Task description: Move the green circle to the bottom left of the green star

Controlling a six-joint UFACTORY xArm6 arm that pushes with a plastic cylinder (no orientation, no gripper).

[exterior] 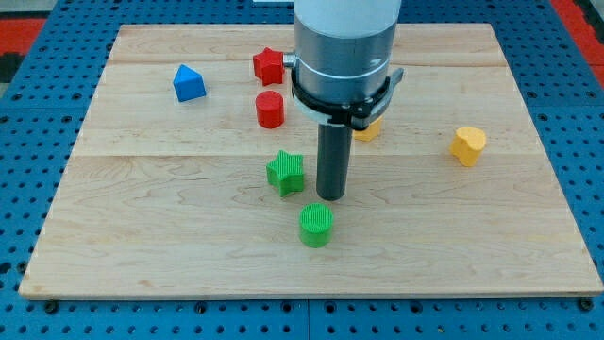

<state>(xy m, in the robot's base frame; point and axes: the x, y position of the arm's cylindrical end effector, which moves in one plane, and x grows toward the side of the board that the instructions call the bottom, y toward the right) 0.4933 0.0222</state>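
Pale wooden counter (142, 236), plank-grained, set on a blue perforated base (19, 142). Arm: grey cylindrical body at the view's top centre, ending in a straight dark rod; there is no gripper on this rig, so nothing opens, closes or holds.

My tip (330, 196) sits on the board just to the view's right of the green star-shaped ribbed block (285, 173), apart from it by a narrow gap. It is just above and slightly right of the green circular ribbed block (316, 225); contact with that block looks unlikely, but the angle makes it hard to be sure.

Green circle lies at the bottom right of the green star, near it, not touching.

Other blocks:
- red cylinder block (270, 109) above the green star;
- red star block (269, 65) near the top, beside the arm body;
- blue pointed block (189, 83) at upper left;
- yellow heart-like block (467, 144) at right;
- a yellow block (370, 129) mostly hidden behind the arm, shape not readable.

Open board lies to the left and below the green star, reaching the counter's bottom and left edges.
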